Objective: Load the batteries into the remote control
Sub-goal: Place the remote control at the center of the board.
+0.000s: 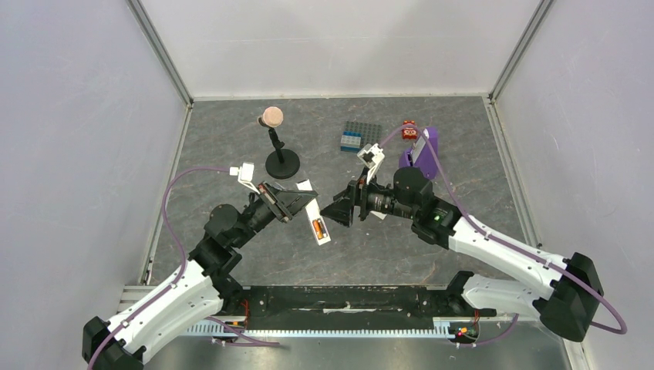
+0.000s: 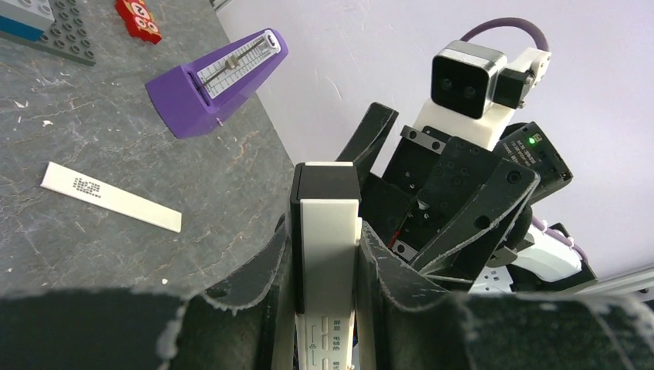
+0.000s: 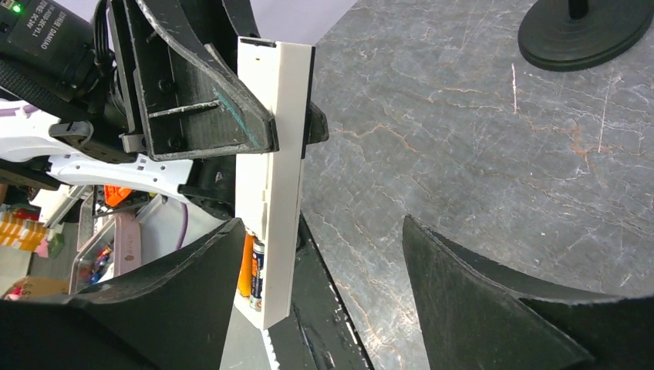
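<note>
In the top external view, the left arm is stretched from its base toward the middle of the bench. Its left hand is clamped on the upper part of the remote control, which is turned recess side up, with an orange battery seen inside. The right arm is bent in from the right, and the right hand is pointed at the remote, just beside it. Further back on the bench are a black stand, a studded plate and a purple metronome.

In the left wrist view, the remote is pinched between both fingers; a white strip lies flat on the bench.

In the right wrist view, the right hand's fingers are spread wide and nothing is held. The remote's lower end stands beside one finger – contact cannot be told. Two batteries – the orange one and a dark grey battery – lie side by side in the recess at that end.
</note>
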Controlling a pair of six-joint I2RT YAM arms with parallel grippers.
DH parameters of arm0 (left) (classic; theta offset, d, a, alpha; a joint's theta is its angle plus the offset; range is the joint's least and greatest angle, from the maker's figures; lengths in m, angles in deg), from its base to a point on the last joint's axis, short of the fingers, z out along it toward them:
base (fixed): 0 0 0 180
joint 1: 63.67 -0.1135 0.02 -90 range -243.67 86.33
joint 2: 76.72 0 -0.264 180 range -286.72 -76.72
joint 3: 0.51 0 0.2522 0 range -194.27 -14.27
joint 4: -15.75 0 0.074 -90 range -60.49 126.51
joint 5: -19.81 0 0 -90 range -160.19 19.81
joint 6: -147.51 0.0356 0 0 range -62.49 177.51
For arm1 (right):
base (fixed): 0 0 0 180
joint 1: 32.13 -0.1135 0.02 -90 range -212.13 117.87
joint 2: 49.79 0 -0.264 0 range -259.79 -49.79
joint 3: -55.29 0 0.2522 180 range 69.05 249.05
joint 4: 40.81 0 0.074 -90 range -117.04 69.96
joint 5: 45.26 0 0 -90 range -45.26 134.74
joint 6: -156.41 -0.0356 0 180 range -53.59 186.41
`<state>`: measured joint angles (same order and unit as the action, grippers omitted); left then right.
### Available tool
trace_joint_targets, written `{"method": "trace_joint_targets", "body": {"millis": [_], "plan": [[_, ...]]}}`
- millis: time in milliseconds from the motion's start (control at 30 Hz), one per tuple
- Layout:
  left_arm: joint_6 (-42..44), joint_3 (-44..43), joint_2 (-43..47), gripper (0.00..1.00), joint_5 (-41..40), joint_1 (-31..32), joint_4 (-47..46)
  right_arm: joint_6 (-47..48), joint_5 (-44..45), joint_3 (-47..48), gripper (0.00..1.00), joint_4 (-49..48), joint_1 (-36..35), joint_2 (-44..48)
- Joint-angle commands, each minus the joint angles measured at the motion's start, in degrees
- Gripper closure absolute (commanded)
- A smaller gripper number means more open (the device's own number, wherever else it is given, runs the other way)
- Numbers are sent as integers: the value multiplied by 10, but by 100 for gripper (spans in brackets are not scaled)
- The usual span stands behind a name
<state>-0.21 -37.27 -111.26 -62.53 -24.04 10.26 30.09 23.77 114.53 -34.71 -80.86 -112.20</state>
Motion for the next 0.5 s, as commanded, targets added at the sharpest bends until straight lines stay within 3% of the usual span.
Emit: {"method": "trace_joint_targets", "body": {"millis": [0, 467], "plan": [[15, -3, 3, 98, -13, 1, -7, 48, 26, 34, 22, 14, -19, 6], [-37, 1, 5, 98, -108, 1, 64, 125, 205, 124, 20, 131, -131, -84]]}}
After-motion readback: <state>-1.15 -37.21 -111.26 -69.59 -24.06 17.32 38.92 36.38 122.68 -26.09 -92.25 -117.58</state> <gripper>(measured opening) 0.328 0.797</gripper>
